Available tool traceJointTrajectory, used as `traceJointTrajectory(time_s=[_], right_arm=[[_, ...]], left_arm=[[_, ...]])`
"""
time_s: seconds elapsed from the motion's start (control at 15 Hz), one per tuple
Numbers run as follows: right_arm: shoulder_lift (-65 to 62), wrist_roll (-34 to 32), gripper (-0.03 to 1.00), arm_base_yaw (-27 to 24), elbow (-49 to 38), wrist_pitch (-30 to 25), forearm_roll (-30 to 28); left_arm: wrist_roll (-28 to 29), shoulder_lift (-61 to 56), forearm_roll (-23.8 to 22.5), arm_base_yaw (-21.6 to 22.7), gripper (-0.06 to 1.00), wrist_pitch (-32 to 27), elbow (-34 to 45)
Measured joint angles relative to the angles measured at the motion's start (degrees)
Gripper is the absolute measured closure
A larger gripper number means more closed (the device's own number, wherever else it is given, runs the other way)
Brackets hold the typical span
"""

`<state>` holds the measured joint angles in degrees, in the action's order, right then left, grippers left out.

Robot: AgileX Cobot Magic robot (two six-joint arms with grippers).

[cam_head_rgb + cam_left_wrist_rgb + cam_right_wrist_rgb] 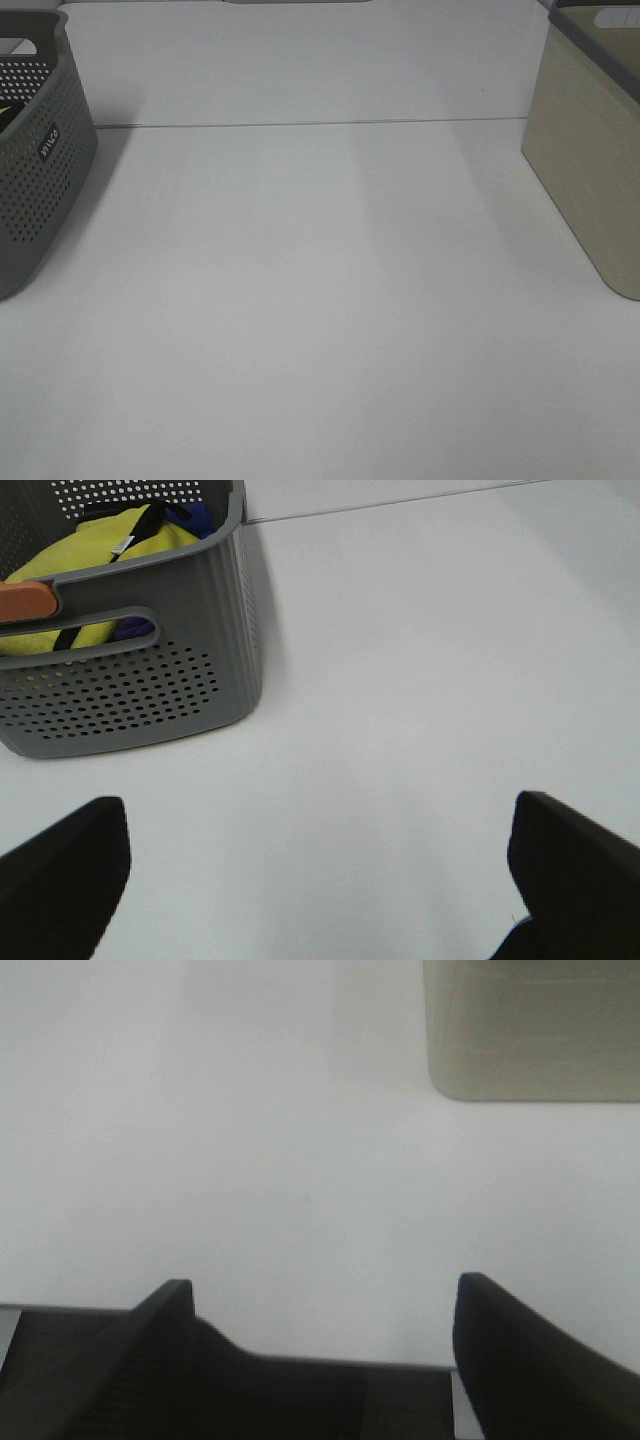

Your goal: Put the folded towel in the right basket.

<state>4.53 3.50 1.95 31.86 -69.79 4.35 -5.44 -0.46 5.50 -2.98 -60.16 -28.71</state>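
The right basket point(592, 150) is beige with a grey rim and stands at the table's right edge; its wall also shows in the right wrist view point(530, 1030). The left basket point(40, 150) is grey and perforated. In the left wrist view it point(170, 670) holds a yellow cloth point(110, 555) and a blue cloth point(195, 518), and its handle has an orange point(25, 600) grip. I cannot tell which of these is the folded towel. My left gripper point(320, 880) is open and empty over the table beside the grey basket. My right gripper point(325, 1282) is open and empty, short of the beige basket. Neither gripper shows in the exterior view.
A white table point(320, 300) spans the view, with a seam line point(320, 123) across its far part. The two baskets stand at opposite sides of the table.
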Motion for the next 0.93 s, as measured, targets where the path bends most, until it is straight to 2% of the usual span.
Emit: traceJointTrajectory(time_s=[0.2,0.93], right_arm=[[-4.24,0.00,0.28,0.00,-2.41,6.93,-0.23],[-4.24,-0.06,0.28,-0.06,-2.86,8.37,-0.80]], left_arm=[[0.00,0.00,0.00,0.00,-0.03,0.00,0.00],[0.00,0.00,0.00,0.00,-0.03,0.00,0.00]])
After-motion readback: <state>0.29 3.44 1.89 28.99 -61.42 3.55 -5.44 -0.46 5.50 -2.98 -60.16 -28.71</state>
